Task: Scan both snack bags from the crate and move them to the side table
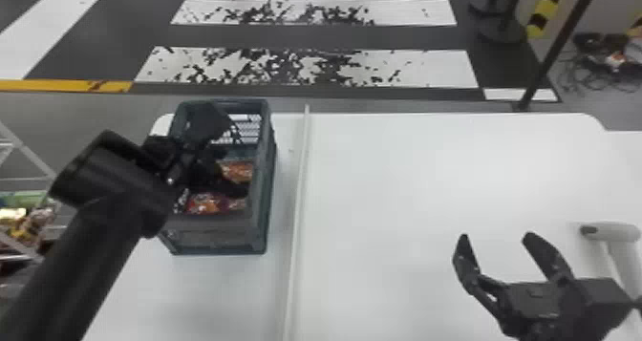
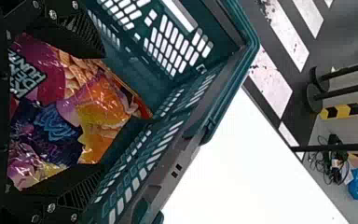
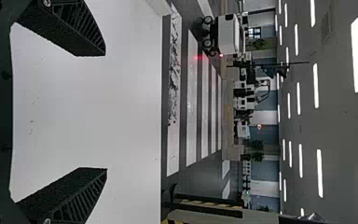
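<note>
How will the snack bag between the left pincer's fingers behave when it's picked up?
The snack bag looks creased and thin-skinned, so it will probably flex and sag. Its shiny wrapper may slide if held loosely. As a film-wrapped snack, it's likely light for its size.

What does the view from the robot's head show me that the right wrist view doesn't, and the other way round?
Head view alone: the dark crate with two snack bags inside, the left pincer at that crate, and a white handheld device at the right of the tabletop.

Right wrist view alone: ceiling lights, a white wheeled machine and green plants.

Both: the right pincer with its fingers apart, the white tabletop and the zebra-striped floor.
</note>
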